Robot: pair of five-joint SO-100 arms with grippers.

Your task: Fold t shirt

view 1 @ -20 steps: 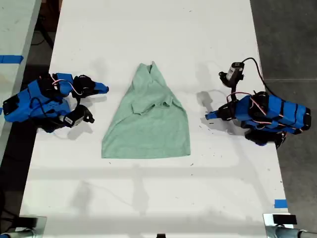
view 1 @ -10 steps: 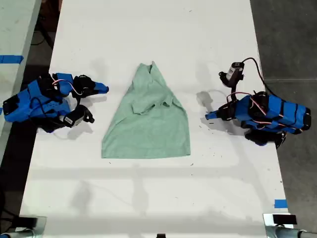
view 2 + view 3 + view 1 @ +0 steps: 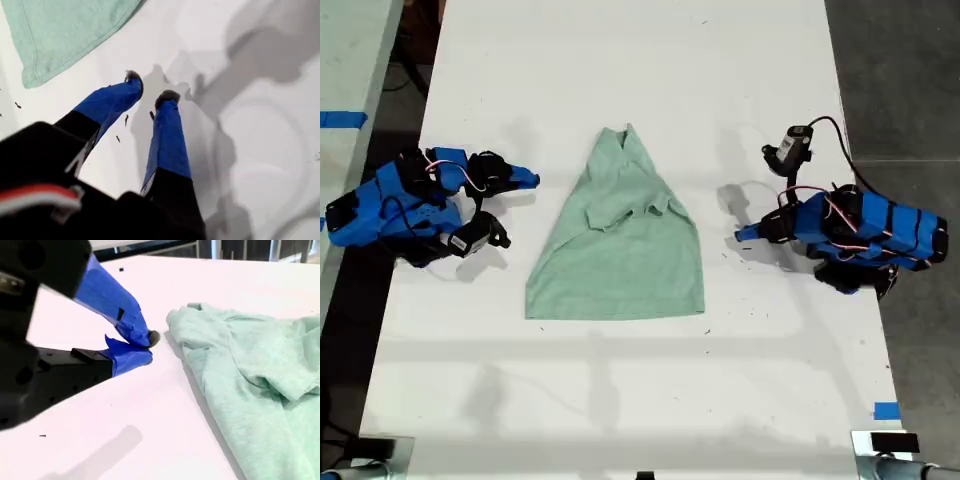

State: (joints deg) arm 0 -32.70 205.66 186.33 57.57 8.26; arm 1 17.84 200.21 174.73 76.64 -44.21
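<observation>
Lying partly folded mid-worktop, the t shirt touches neither arm. Only the first wrist view shows my first gripper parted slightly, holding nothing, a hem corner of the shirt beyond its tips. Only the second wrist view shows my second gripper pressed closed and empty, just beside the shirt's edge.

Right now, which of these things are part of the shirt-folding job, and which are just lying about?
For the job: t shirt; my first gripper; my second gripper; white table.
Lying about: blue tape strip; blue tape on the neighbouring table; dark specks.
</observation>
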